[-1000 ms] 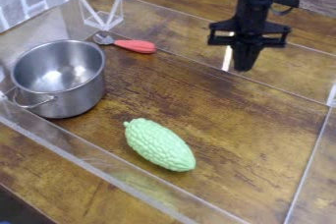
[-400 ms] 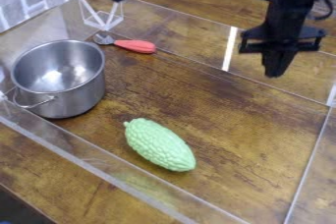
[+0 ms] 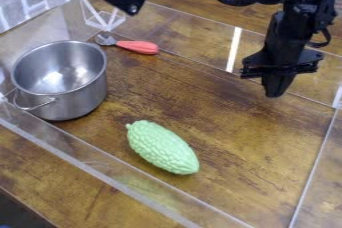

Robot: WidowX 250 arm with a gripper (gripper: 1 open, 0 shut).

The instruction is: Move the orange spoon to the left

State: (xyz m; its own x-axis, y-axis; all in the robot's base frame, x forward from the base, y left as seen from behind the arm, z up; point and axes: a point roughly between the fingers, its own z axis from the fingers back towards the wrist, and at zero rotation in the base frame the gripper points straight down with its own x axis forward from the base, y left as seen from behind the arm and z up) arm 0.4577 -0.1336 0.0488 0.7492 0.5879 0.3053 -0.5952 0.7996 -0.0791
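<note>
View: the one camera, looking down
Claw: the black metal claw [image 3: 271, 84] is pressed together, up at the right side
Spoon: the small flat spoon with a thick red-orange handle and a small silvery head [image 3: 136, 47] lies on the brown wooden bench [image 3: 187, 97], well apart from the claw, off to its side, near the pot
Pot: the shiny round steel pot [image 3: 60, 79] sits at the left side of the picture
Gourd: the bumpy light green gourd [image 3: 163, 148] lies below the spoon in the picture

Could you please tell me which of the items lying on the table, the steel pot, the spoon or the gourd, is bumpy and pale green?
The gourd, in front; the spoon's handle is red-orange, the pot smooth steel.
</note>
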